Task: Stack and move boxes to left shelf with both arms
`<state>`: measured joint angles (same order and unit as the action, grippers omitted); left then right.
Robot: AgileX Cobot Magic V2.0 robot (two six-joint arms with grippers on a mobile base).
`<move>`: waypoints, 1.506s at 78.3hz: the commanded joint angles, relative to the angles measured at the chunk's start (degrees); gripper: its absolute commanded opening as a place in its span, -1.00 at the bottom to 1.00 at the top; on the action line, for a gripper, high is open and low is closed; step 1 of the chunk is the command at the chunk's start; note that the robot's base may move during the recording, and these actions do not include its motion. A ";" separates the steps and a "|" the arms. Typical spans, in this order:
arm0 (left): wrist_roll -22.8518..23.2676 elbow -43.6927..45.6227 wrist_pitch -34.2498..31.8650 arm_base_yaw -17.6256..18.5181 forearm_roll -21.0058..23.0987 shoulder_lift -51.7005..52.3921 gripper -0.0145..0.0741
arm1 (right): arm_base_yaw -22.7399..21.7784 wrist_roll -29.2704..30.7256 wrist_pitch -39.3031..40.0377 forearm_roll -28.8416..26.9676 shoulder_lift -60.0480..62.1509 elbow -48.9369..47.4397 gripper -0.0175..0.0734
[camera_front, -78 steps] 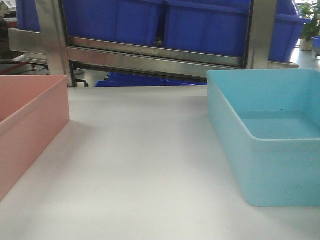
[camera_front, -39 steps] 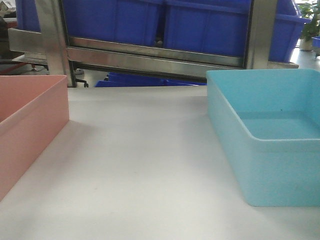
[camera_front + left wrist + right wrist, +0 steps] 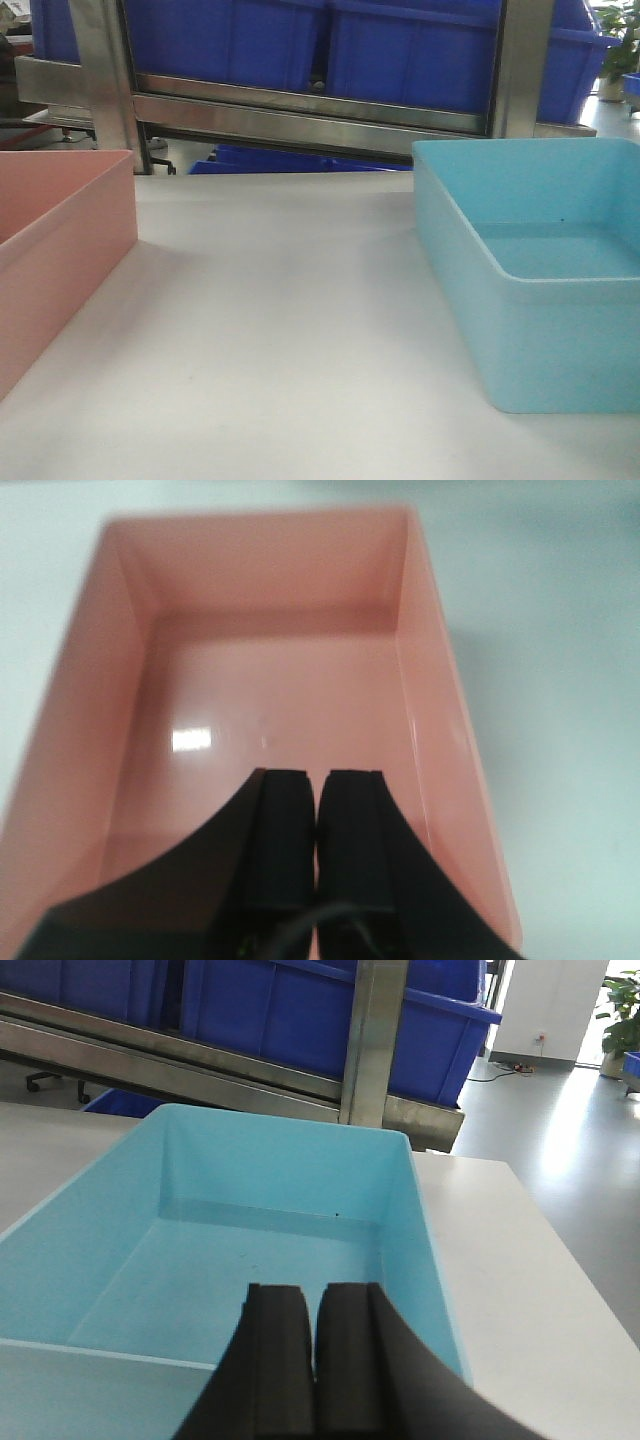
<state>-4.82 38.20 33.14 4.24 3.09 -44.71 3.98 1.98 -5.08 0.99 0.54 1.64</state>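
Note:
The salmon pink box (image 3: 60, 235) stands on the white table at the left, and the light sky blue box (image 3: 540, 300) at the right, a wide gap between them. Both are empty. In the left wrist view my left gripper (image 3: 318, 775) hovers shut over the near end of the pink box (image 3: 270, 690), holding nothing. The right wrist view has my right gripper (image 3: 315, 1290) shut and empty over the near end of the blue box (image 3: 250, 1250). Neither gripper shows in the front view. The left shelf is out of view.
A stainless steel rack (image 3: 300, 120) stands behind the table with dark blue bins (image 3: 400, 50) on it, its upright posts (image 3: 100, 80) close to the far table edge. White tabletop (image 3: 280, 330) lies between the boxes. A potted plant (image 3: 615, 50) stands far right.

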 commanded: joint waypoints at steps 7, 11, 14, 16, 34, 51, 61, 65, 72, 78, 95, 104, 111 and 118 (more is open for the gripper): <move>-0.19 9.84 4.58 -4.24 0.89 -10.21 -0.67 | -0.26 0.37 5.08 0.12 1.16 -1.28 -0.51; -0.50 12.09 5.92 -7.29 0.89 -13.57 -0.67 | -0.26 0.37 5.08 0.12 1.16 -1.28 -0.51; -1.00 13.90 7.69 -9.26 0.89 -16.13 -0.67 | -0.26 0.37 5.08 0.12 1.16 -1.28 -0.51; -1.66 15.17 9.24 -10.47 0.89 -17.86 -0.67 | -0.26 0.37 5.08 0.12 1.16 -1.28 -0.51; -8.12 27.66 18.00 -16.00 2.06 -31.97 -0.44 | -0.26 0.37 5.08 0.12 1.16 -1.28 -0.51; -11.43 40.50 25.53 -19.73 1.95 -44.65 0.33 | -0.26 0.37 5.08 0.12 1.16 -1.28 -0.51; -14.14 46.06 27.56 -20.36 1.51 -51.54 0.26 | -0.26 0.37 5.08 0.12 1.16 -1.28 -0.51; -14.14 47.68 27.86 -20.51 1.37 -54.20 0.22 | -0.26 0.37 5.08 0.12 1.16 -1.28 -0.51; -14.14 49.48 27.86 -21.03 1.37 -58.06 0.19 | -0.26 0.37 5.08 0.12 1.16 -1.28 -0.51; -14.14 49.92 27.86 -21.13 1.37 -60.43 0.19 | -0.26 0.37 5.08 0.12 1.16 -1.28 -0.51; -14.02 49.92 27.75 -22.04 -0.05 -64.09 -0.08 | -0.26 0.37 5.08 0.12 1.16 -1.28 -0.51; -14.02 49.92 27.87 -22.56 -0.15 -64.23 -0.41 | -0.26 0.37 5.08 0.12 1.16 -1.28 -0.51; -14.02 49.92 28.23 -22.70 -0.15 -64.23 -0.71 | -0.26 0.37 5.08 0.12 1.16 -1.28 -0.51; -14.02 49.92 29.98 -22.70 -0.15 -64.23 -0.68 | -0.26 0.37 5.08 0.12 1.16 -1.28 -0.51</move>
<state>-18.81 86.27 61.53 -18.35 2.54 -111.91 3.98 1.98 -5.08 0.99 0.54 1.64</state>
